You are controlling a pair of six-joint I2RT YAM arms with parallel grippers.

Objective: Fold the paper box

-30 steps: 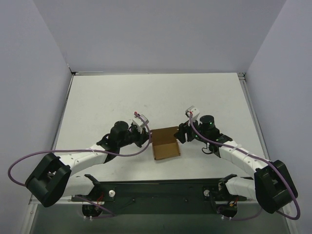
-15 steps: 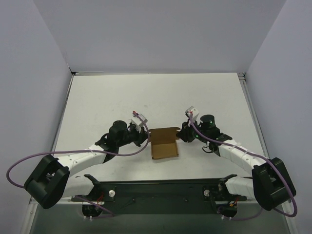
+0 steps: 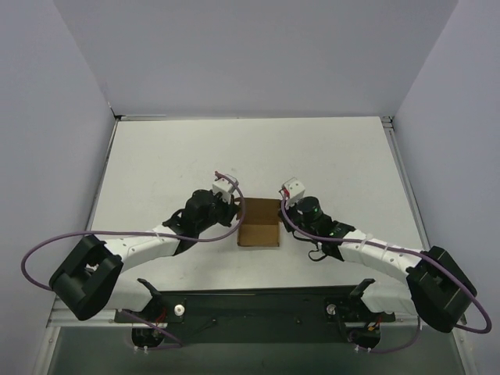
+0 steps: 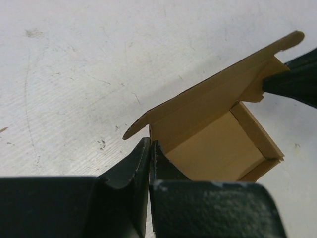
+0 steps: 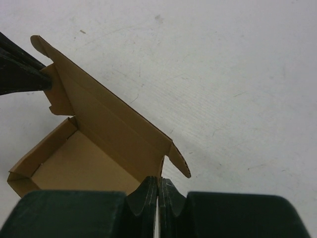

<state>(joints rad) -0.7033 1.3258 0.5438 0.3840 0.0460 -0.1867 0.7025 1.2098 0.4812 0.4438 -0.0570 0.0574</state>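
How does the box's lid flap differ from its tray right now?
The lid flap stands up; the tray lies flat, open side up. The lid flap has rounded ears at both ends; the tray has low straight walls. Both are the same brown card, joined along a crease.

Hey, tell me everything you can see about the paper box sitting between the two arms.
The paper box is thin brown cardboard, only partly folded. It forms a shallow open tray with low side walls. A long lid flap is raised along its far side, with a rounded tab at each end. It rests on the white table, midway between the arms. The left gripper and the right gripper each pinch one end of it, shut on the cardboard near the flap's corners.
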